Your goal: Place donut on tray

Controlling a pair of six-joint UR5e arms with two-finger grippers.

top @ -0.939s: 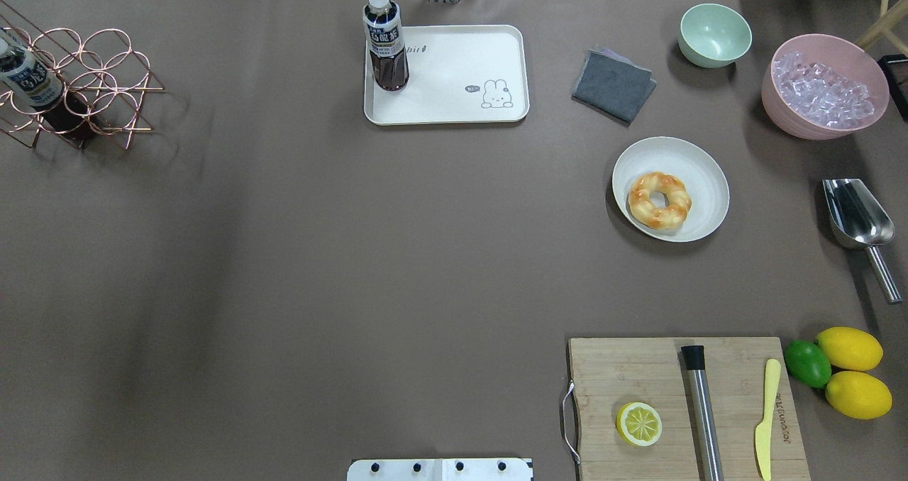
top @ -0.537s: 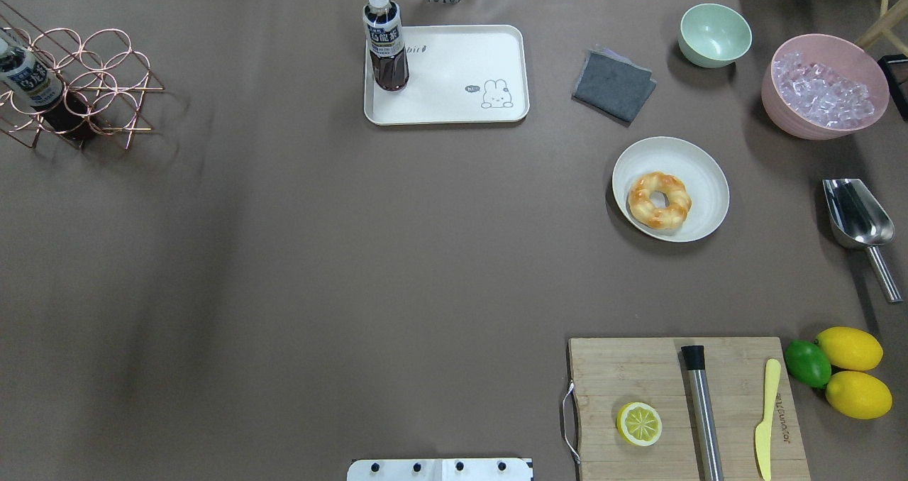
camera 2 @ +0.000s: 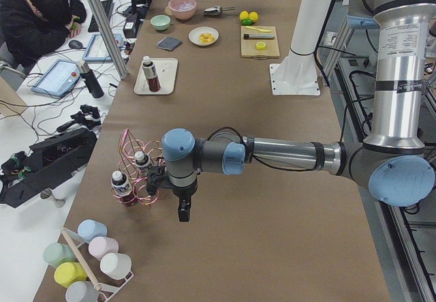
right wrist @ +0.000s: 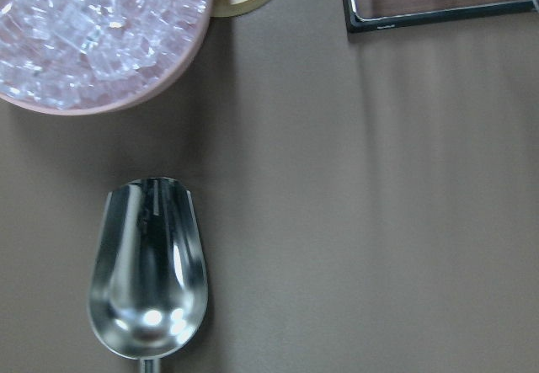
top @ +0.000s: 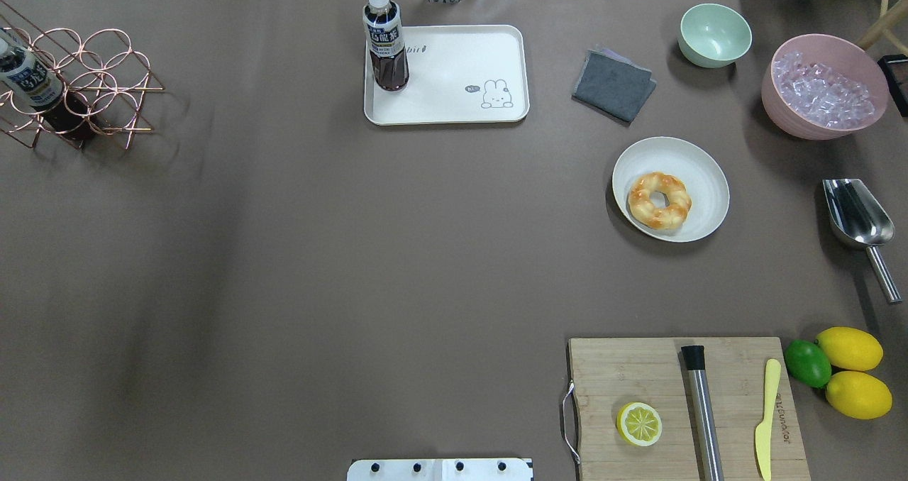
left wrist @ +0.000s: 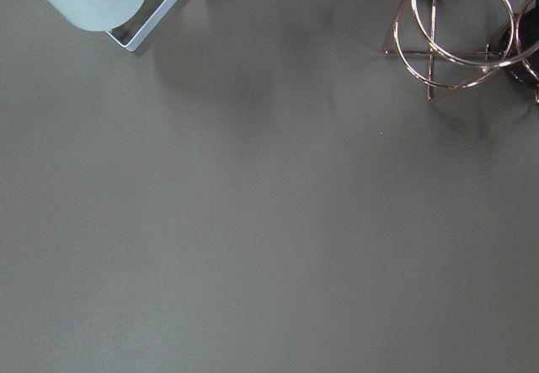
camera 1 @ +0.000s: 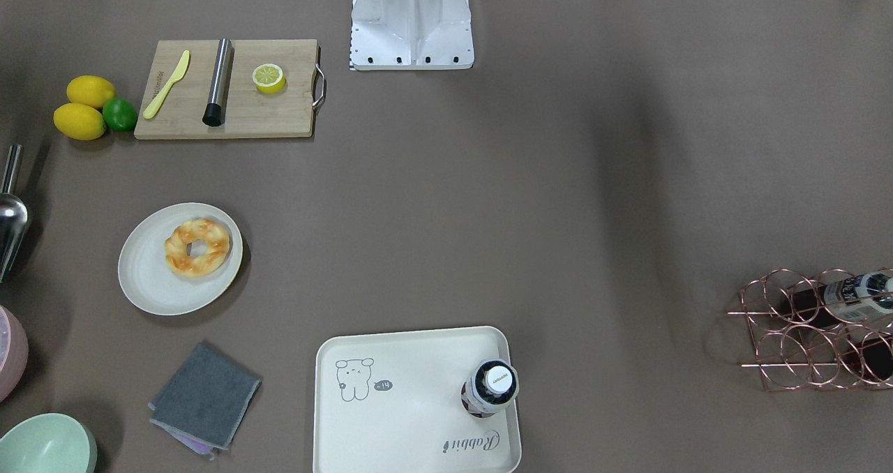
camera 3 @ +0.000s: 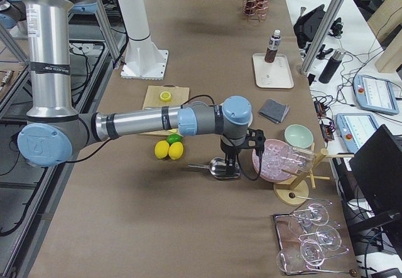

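Long table (top: 284,254) under a brown cover, desks and cables beyond its far edge. Judged as the very start: no reach made toward the donut (top: 660,199), lying flat on the round off-white plate (top: 704,172) in the right half of the overhead view, well apart from the cream tray (top: 461,76). Left gripper (camera 2: 184,210) seen only from the side, hanging fingers-down just beside the copper wire rack (top: 85,84) at the table's left end; no telling how far open, nor any hold on anything. Right gripper (camera 3: 230,162) likewise seen only from the side, poised over the steel scoop (right wrist: 150,272) near the pink bowl of ice (top: 823,87); again impossible to say whether spread or closed. Next, probably: bring the right arm, the nearer one, across to the plate, drop over the ring and pinch one side of it. Then lift above the plate's raised rim, carry toward the tray, clear its low lip and set down on the bare cream beside the bear drawing (top: 496,94). Mind the tall tea bottle (top: 386,41) standing in the tray's far left corner, easy to topple. Grey folded cloth (top: 613,85) between plate and tray, flat and low. Plenty of open brown cover along the tray's near side for a swing in.
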